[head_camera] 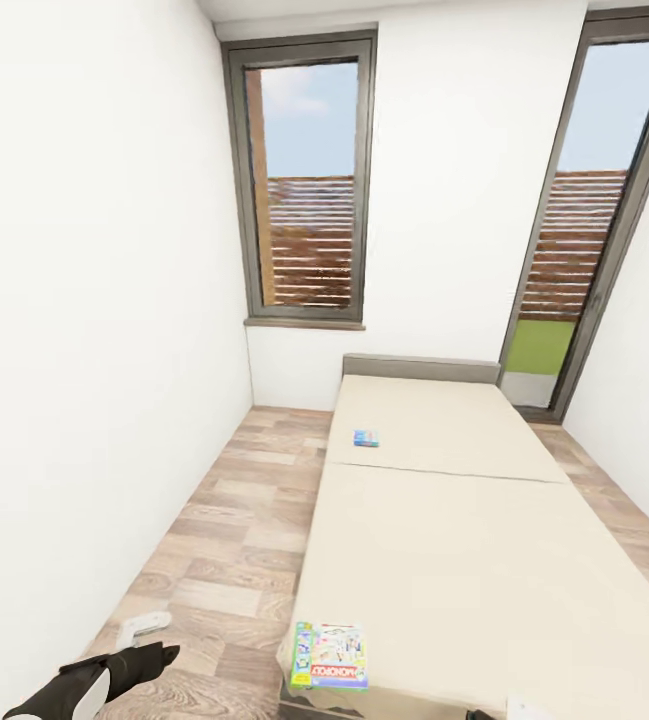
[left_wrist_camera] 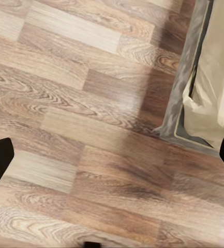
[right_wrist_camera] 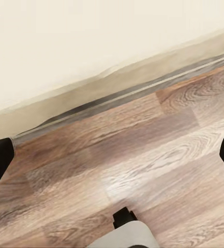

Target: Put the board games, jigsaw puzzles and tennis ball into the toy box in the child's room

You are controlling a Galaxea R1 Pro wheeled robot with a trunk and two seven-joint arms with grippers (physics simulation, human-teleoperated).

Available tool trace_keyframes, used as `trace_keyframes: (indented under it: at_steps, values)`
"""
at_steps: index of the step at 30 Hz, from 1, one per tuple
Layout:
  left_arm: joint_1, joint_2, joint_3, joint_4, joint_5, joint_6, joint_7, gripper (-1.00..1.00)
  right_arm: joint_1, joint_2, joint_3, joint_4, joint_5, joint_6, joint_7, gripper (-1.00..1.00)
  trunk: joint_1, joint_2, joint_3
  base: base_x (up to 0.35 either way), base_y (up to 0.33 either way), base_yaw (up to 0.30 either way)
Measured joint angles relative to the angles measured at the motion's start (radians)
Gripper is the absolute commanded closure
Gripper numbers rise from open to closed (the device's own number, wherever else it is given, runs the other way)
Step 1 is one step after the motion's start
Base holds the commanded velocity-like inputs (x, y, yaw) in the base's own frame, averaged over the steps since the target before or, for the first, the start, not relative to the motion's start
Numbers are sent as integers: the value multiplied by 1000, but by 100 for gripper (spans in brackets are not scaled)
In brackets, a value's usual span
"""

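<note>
The bed point(head_camera: 464, 540), beige mattress on a grey frame, runs ahead of me to the far wall. Two board games lie on it. A white box with a green edge and red logo point(head_camera: 330, 656) rests on the near left corner. A small blue box point(head_camera: 366, 437) lies further up, near the left edge. My left gripper point(head_camera: 149, 640) hangs open over the floor left of that near corner, and my left gripper point(left_wrist_camera: 112, 160) has bare planks between its fingers. My right gripper point(right_wrist_camera: 112, 157) is open above the floor at the bed's near end. The table, toy box, jigsaw puzzles and tennis ball are out of view.
A white wall point(head_camera: 84, 350) closes the left side, leaving a strip of wood plank floor point(head_camera: 234, 520) between it and the bed. Tall dark-framed windows point(head_camera: 304, 190) stand in the far wall and at the right point(head_camera: 594, 220). The bed's frame corner point(left_wrist_camera: 187, 93) lies close to the left gripper.
</note>
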Motion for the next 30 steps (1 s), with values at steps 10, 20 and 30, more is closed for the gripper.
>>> trace_keyframes:
  at_steps: [10,20,30]
  values:
    - [0,0,0,0,0,-1,0,-100,0,0,0,0,0,0,1,-100,0,0,0,0,22,5]
    - [0,0,0,0,0,-1,0,-100,0,0,0,-1,0,0,1,-100,0,0,-1,0,2,-197]
    - [0,0,0,1,0,-1,0,-100,0,0,0,-1,0,0,1,-100,0,0,-1,0,0,-272]
